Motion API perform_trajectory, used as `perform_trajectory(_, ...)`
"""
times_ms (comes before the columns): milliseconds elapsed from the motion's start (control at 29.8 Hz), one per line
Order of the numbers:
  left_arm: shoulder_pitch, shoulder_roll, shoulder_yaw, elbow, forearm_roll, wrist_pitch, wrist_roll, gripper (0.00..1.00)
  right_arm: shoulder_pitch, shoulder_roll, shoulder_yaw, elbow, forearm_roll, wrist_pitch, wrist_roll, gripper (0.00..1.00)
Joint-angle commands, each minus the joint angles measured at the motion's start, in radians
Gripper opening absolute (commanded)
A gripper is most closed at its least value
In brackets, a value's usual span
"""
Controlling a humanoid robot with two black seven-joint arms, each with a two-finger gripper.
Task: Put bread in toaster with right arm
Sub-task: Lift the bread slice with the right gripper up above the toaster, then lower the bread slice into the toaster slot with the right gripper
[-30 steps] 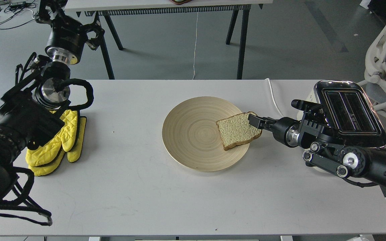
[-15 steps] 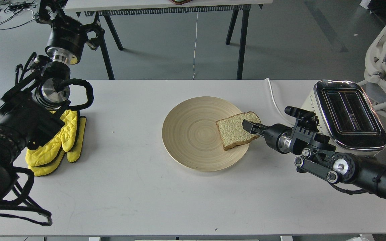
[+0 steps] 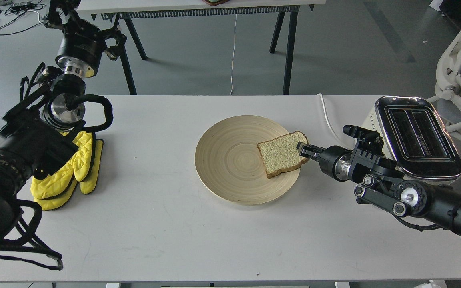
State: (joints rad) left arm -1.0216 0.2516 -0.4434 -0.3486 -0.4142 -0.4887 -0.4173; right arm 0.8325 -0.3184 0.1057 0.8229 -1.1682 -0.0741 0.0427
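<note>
The bread lies on the right part of a round wooden plate, its right edge over the plate's rim. My right gripper comes in from the right, and its slim dark fingertips touch the slice's right edge. I cannot tell whether they are closed on it. The cream-white toaster with a chrome top stands at the table's right end, just behind my right arm, both slots empty. My left gripper is raised at the far top left, dark and partly cut off.
Yellow oven mitts lie at the table's left beside my left arm. The toaster's white cord runs off the back edge. Another table's legs stand behind, and a white chair at the far right.
My right gripper came down a little at the bread's right edge and nearly closed its fingers. The bread and plate barely shifted. The left arm stayed still.
</note>
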Motion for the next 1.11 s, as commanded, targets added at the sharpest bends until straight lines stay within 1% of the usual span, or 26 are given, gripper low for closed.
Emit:
perform_trajectory(0,0.000,0.000,0.000,0.000,0.000,0.000,0.000,1.00,0.016,-0.007,0.028,0.013,0.002,0.000,-0.003,0.08)
perform_trajectory(134,-0.002,0.000,0.000,-0.001,0.000,0.000,-0.001,1.00,0.072,-0.065,0.042,0.068,0.007,0.010,-0.010,0.08)
perform_trajectory(335,-0.002,0.000,0.002,-0.001,0.000,0.000,-0.001,1.00,0.177,-0.224,0.037,0.183,0.021,0.010,-0.014,0.07)
perform_trajectory(469,-0.002,0.000,0.002,-0.001,0.000,0.000,-0.001,1.00,0.259,-0.413,0.023,0.289,0.015,0.016,-0.015,0.06)
perform_trajectory(670,-0.002,-0.002,0.003,-0.001,0.000,0.000,-0.001,1.00,0.350,-0.692,0.023,0.462,0.007,0.126,-0.038,0.05)
perform_trajectory(771,-0.002,-0.002,0.003,-0.001,0.000,0.000,0.000,1.00,0.349,-0.803,0.022,0.554,-0.027,0.148,-0.040,0.05)
perform_trajectory(872,-0.002,-0.002,0.003,-0.001,0.000,0.000,-0.001,1.00,0.335,-0.863,0.022,0.602,-0.099,0.149,-0.038,0.05)
perform_trajectory(1073,-0.002,-0.002,0.000,-0.001,0.000,0.000,-0.001,1.00,0.286,-0.913,-0.029,0.637,-0.148,0.146,-0.038,0.04)
